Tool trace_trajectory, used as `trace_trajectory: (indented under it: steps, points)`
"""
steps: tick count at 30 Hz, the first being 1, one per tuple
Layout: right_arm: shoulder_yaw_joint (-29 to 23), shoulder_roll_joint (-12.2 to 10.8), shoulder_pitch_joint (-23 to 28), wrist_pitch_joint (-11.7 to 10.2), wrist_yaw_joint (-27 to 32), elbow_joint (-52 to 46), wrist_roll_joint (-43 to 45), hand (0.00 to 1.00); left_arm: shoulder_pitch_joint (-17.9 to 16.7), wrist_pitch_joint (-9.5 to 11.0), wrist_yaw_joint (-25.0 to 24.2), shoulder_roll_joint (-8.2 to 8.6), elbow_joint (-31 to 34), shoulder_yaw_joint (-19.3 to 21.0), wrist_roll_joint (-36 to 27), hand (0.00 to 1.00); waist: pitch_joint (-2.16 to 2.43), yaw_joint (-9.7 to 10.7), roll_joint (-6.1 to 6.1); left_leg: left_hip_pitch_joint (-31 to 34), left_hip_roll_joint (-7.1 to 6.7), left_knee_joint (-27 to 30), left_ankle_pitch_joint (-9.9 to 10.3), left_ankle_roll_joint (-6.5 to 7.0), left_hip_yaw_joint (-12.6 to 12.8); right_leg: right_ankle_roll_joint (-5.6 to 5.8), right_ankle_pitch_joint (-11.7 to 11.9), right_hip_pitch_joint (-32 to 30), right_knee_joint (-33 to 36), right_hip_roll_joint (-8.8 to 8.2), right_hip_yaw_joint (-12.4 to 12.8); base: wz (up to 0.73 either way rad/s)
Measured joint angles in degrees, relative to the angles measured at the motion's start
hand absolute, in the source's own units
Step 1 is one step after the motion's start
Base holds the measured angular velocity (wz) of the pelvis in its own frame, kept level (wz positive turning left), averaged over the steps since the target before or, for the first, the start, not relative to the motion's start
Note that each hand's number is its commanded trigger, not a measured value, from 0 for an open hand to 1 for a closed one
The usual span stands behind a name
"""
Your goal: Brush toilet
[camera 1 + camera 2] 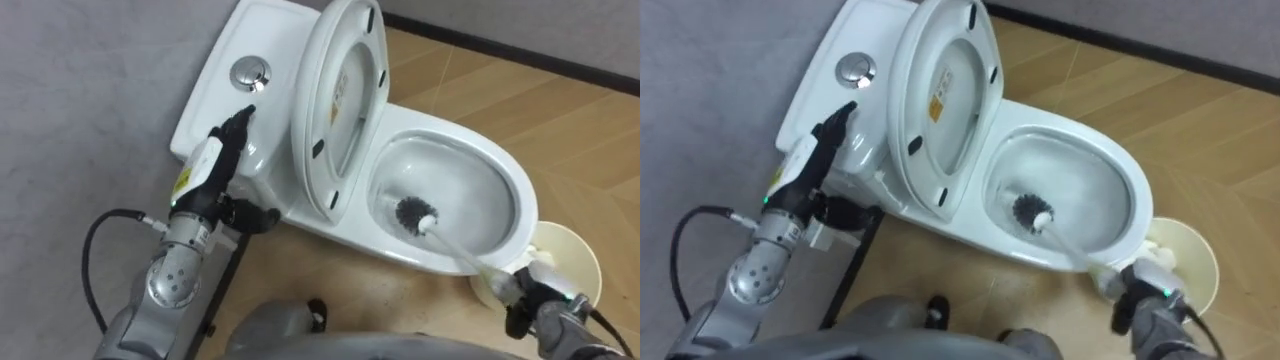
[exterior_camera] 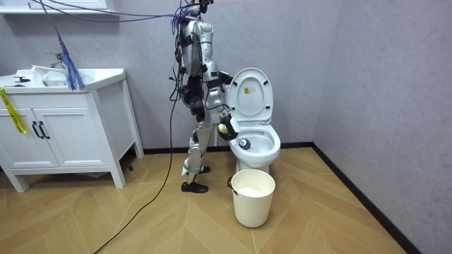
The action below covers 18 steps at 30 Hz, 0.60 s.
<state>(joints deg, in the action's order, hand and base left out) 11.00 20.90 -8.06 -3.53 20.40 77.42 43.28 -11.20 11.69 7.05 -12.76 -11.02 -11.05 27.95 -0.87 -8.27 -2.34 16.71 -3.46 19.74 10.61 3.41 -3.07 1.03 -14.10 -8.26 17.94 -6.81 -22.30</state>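
Note:
The white toilet (image 1: 520, 190) stands with its lid and seat (image 1: 340, 100) raised against the tank (image 1: 215, 90). A toilet brush (image 1: 413, 215) has its dark bristle head down inside the bowl, and its white handle slants to the lower right. My right hand (image 1: 528, 295) is shut on the end of that handle, just outside the bowl's front rim. My left hand (image 1: 215, 155) lies on the tank top with fingers stretched out, their tips a short way from the round chrome flush button (image 1: 250, 72). In the room view I stand close beside the toilet (image 2: 258, 141), facing it.
A cream bucket (image 2: 253, 194) stands on the wood floor just in front of the bowl, next to my right hand. A white vanity cabinet (image 2: 63, 120) with a sink is at the room view's left. The grey wall is behind the tank.

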Motion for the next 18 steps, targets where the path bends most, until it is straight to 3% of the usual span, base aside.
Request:
trace_trajectory:
  steps: [3, 4, 9, 12, 15, 18]
  points:
    - [0.2, 1.3, -3.6, -0.2, 3.4, -0.1, 1.9, 1.0, 2.5, 1.8, 3.7, -0.36, -3.6, -1.7, 0.4, 0.0, -0.27, -1.2, -0.05, 2.3, -0.07, 0.2, -0.7, 0.27, 1.4, -0.45, -0.4, -4.1, 3.6, -1.08, 0.3, -0.18]
    - [1.2, 2.2, -5.1, -0.3, 4.7, -0.2, 1.9, 1.0, 4.1, 2.1, 4.9, -0.69, -4.4, -3.0, 0.4, 0.0, -0.54, -1.5, -0.1, 4.0, -0.11, 1.0, -0.9, 0.33, 1.5, -0.58, -0.4, -6.0, 4.9, -1.37, 0.3, -0.07]
    - [3.9, 5.2, -9.1, 0.4, 7.3, -2.0, 4.4, 1.0, 9.0, 2.2, 8.5, -2.59, -5.1, -5.7, 1.3, 0.0, -1.39, -3.0, 0.61, 10.4, -0.38, 2.4, -2.2, 0.55, 2.6, -1.31, -0.8, -13.9, 9.4, -2.77, 1.3, -0.07]
    - [5.4, 6.4, -11.0, 1.5, 8.4, -2.4, 6.7, 1.0, 10.4, 2.3, 10.4, -2.72, -5.3, -6.2, 1.5, 0.0, -1.41, -3.2, 0.54, 13.8, -0.37, 3.7, -2.5, 0.69, 3.3, -1.59, -0.8, -17.8, 11.2, -3.29, 1.8, -0.12]
    - [6.5, 7.9, -11.9, 2.3, 9.4, -5.0, 9.2, 1.0, 11.9, 3.3, 12.8, -4.13, -5.1, -6.9, 1.6, 0.0, -1.44, -3.5, 0.59, 18.2, -0.15, 5.8, -2.6, 0.66, 3.9, -2.14, -1.0, -22.7, 13.6, -3.5, 2.6, -0.08]
    - [8.3, 9.2, -12.3, 3.4, 9.8, -7.6, 10.4, 1.0, 13.5, 3.7, 14.4, -4.37, -5.0, -7.1, 2.3, 0.0, -1.45, -4.9, 0.46, 22.0, 0.02, 8.2, -2.5, 0.62, 4.6, -2.77, -1.3, -27.1, 16.5, -3.99, 3.5, -0.1]
